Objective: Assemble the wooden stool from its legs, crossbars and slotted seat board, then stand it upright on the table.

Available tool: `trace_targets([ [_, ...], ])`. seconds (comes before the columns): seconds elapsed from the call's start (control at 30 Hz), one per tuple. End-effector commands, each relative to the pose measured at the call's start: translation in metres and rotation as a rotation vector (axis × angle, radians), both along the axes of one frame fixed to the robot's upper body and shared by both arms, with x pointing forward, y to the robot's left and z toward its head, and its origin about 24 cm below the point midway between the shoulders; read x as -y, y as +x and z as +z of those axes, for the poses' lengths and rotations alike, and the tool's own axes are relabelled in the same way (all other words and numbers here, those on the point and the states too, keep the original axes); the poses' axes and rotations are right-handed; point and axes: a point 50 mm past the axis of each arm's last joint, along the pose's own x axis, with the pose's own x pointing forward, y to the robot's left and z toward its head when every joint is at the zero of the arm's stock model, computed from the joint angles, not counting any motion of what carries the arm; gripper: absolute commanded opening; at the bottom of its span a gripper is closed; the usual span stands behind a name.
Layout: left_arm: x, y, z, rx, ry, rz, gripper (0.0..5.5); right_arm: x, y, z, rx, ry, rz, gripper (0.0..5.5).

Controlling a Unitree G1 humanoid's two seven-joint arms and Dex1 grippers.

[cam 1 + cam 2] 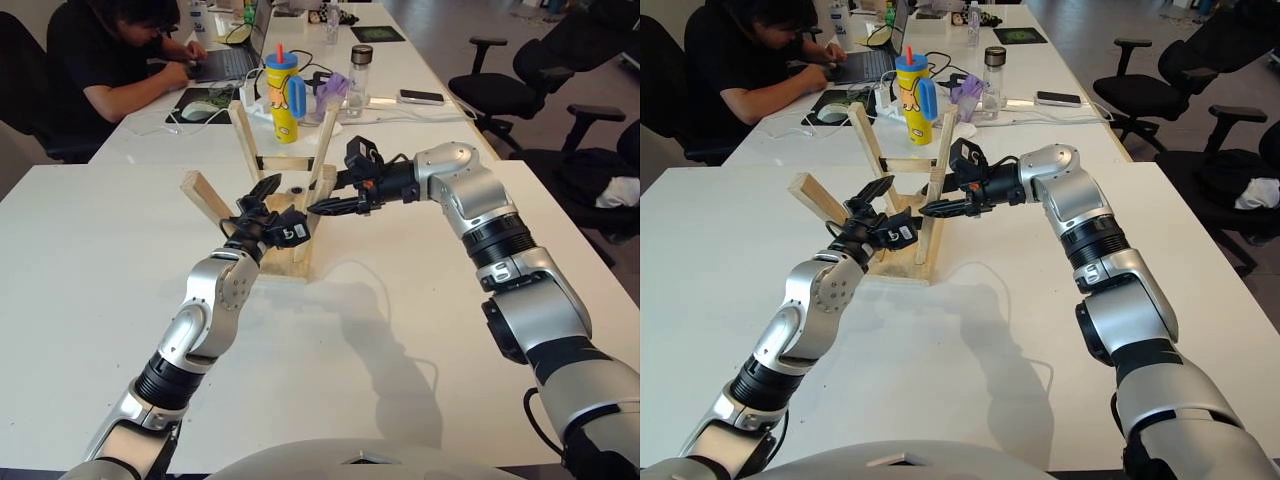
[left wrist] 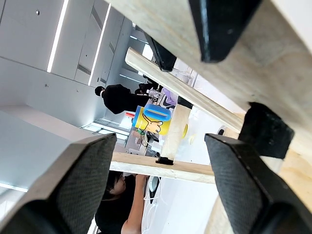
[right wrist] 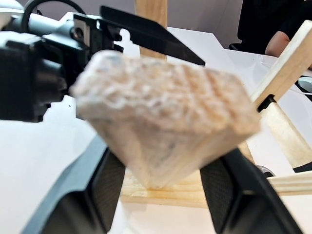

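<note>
The white table (image 1: 100, 300) carries the job. On it the stool (image 1: 297, 250) sits upside down: the slotted seat board (image 1: 283, 268) lies flat on the tabletop and the legs point up. I can make out 3 legs for certain. 2 of them rise at the far side, joined by 1 crossbar (image 1: 285, 162), and an outer leg (image 1: 205, 195) on the robot's left leans well outward. Whether a 4th stands behind the arms, I cannot tell.

The right gripper (image 1: 325, 207) is clamped on the right-hand leg (image 1: 322, 150), about halfway up it. The left gripper (image 1: 262, 200) hangs just beside the frame with its fingers (image 2: 73, 190) spread apart, holding nothing.

My guess is the build is mostly together. The leaning leg looks not fully seated, more crossbars may be needed, and the flip upright is not done.

Behind, on the next table, stand a yellow cup (image 1: 285, 95) and a bottle (image 1: 361, 65).
</note>
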Motion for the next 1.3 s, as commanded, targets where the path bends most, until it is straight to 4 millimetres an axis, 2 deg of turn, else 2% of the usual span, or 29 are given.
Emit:
trace_targets([
  [0.03, -0.019, -0.024, -0.101, -0.570, 0.035, 0.080, 3.44, 0.004, 0.008, -0.007, 0.106, -0.025, -0.138, 2.77],
  [0.1, -0.020, -0.023, -0.101, -0.594, -0.062, 0.126, 3.44, 0.005, 0.010, -0.001, 0.186, -0.050, -0.151, 3.13],
  [0.23, -0.019, -0.015, -0.093, -0.557, -0.230, 0.187, 3.44, 0.019, 0.006, 0.007, 0.226, -0.018, -0.153, 3.13],
  [0.43, -0.024, -0.016, -0.093, -0.578, -0.311, 0.214, 3.44, 0.041, -0.026, -0.004, -0.036, 0.137, -0.110, 3.13],
  [0.6, -0.029, -0.019, -0.094, -0.580, -0.306, 0.218, 3.44, 0.054, -0.038, -0.005, -0.118, 0.171, -0.172, 3.13],
  [0.63, -0.029, -0.014, -0.074, -0.436, -0.372, 0.192, 3.44, 0.061, -0.039, -0.003, -0.141, 0.213, -0.211, 3.13],
  [0.67, -0.028, -0.010, -0.046, -0.260, -0.462, 0.145, 3.44, 0.069, -0.040, -0.003, -0.165, 0.259, -0.256, 3.13],
  [0.73, -0.031, -0.014, 0.002, 0.019, -0.607, 0.067, 3.44, 0.078, -0.041, -0.006, -0.181, 0.296, -0.324, 3.13],
  [0.77, -0.033, -0.019, 0.015, 0.099, -0.650, 0.038, 3.44, 0.080, -0.041, -0.009, -0.184, 0.296, -0.348, 3.13],
  [0.83, -0.036, -0.025, 0.027, 0.175, -0.699, -0.002, 3.44, 0.081, -0.043, -0.013, -0.194, 0.304, -0.373, 3.13],
  [0.9, -0.037, -0.027, 0.028, 0.188, -0.710, -0.014, 3.44, 0.081, -0.044, -0.013, -0.199, 0.310, -0.379, 3.13],
  [0.93, -0.039, -0.037, 0.026, 0.172, -0.729, -0.052, 3.44, 0.085, -0.041, -0.016, -0.199, 0.317, -0.424, 3.13],
  [1.03, -0.043, -0.066, 0.006, 0.033, -0.773, -0.146, 3.44, 0.095, -0.031, -0.016, -0.157, 0.350, -0.543, 3.13],
  [1.1, -0.044, -0.081, -0.008, -0.039, -0.778, -0.185, 3.44, 0.098, -0.025, -0.012, -0.124, 0.363, -0.593, 2.83],
  [1.13, -0.045, -0.085, -0.011, -0.053, -0.779, -0.195, 3.44, 0.099, -0.023, -0.012, -0.116, 0.367, -0.608, 2.69],
  [1.2, -0.047, -0.086, -0.034, -0.199, -0.813, -0.180, 3.16, 0.103, -0.017, -0.013, -0.104, 0.367, -0.651, 2.39],
  [1.3, -0.042, -0.077, -0.052, -0.309, -0.891, -0.142, 2.64, 0.101, -0.012, -0.014, -0.108, 0.380, -0.663, 1.83],
])
